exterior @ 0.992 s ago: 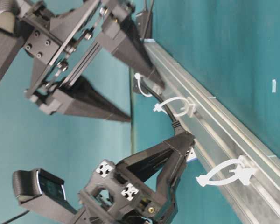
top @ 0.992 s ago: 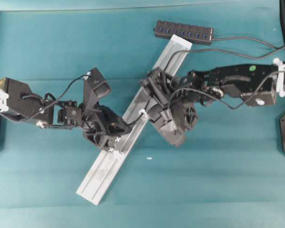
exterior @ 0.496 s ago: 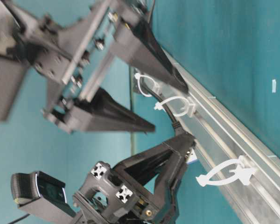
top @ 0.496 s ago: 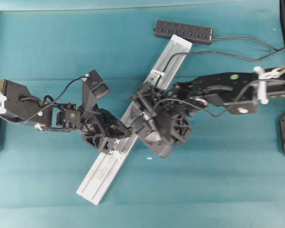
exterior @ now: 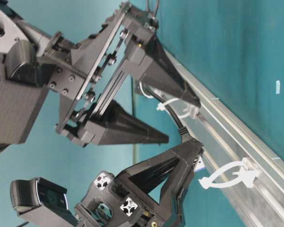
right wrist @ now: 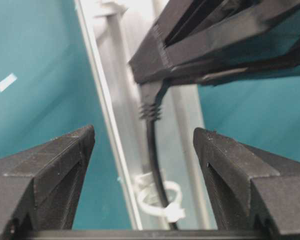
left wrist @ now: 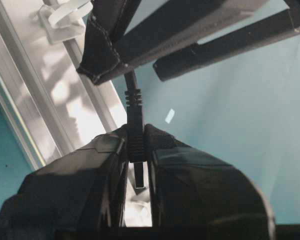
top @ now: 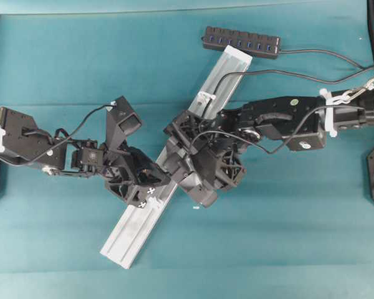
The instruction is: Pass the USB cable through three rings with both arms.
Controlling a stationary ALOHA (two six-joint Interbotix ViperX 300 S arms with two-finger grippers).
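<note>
My left gripper [left wrist: 137, 160] pinches the USB cable [left wrist: 133, 107] by its plug, cord running along the rail [top: 174, 168], while my right gripper [right wrist: 142, 150], spread wide, hides the middle ring.

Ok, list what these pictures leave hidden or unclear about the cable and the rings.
- Overhead view: right gripper covers the middle of the rail; only two rings show.
- Table-level view: the far ring behind the right gripper's finger is mostly hidden.
- Left wrist view: left gripper clamps the USB cable; its metal tip is blurred.
- Right wrist view: the ring is out of focus.
</note>
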